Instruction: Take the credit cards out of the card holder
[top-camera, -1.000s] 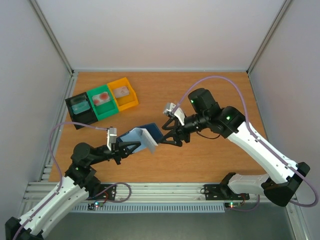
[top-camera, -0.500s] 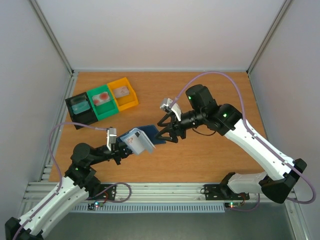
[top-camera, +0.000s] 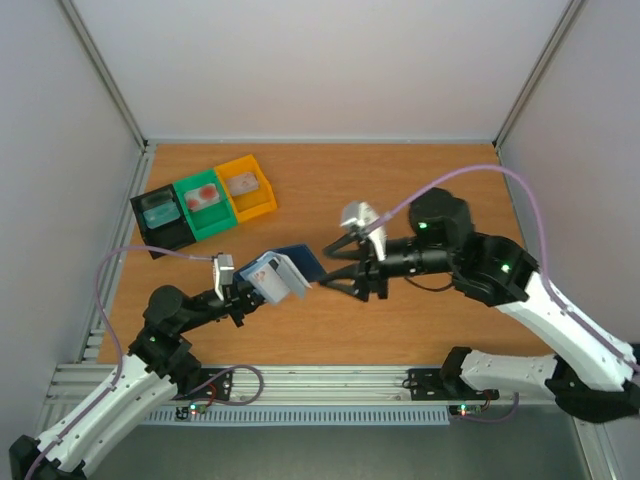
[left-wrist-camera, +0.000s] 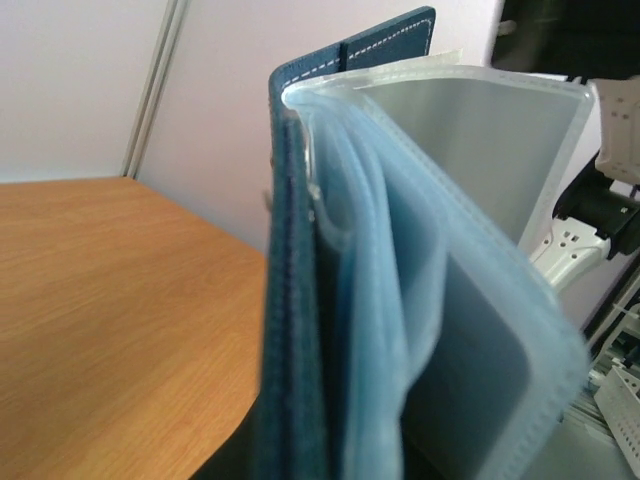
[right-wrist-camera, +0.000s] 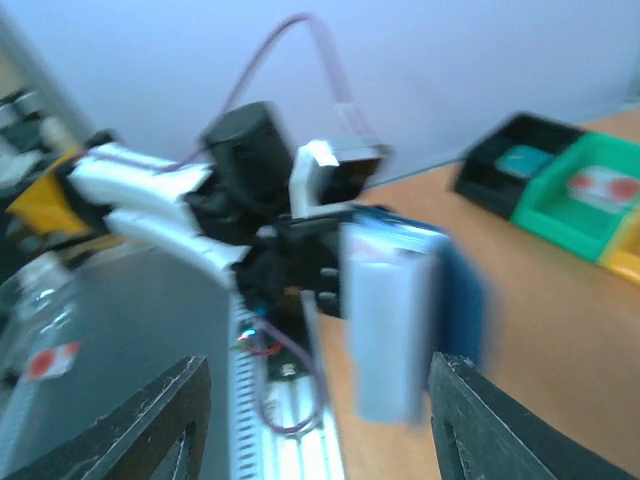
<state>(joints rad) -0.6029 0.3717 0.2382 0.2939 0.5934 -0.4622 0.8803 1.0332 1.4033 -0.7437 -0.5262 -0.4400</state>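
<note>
One navy card holder (left-wrist-camera: 295, 300), pale stitching

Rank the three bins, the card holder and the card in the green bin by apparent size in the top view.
1. black bin, green bin, yellow bin: alike, not ranked.
2. card holder: looks similar, but it is raised nearer the camera, so unsure.
3. card in the green bin: clearly smallest.

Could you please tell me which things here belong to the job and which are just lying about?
Job: card holder, in the left gripper; open right gripper; teal card; red-marked card; pale card.
Lying about: black bin; green bin; yellow bin.
</note>
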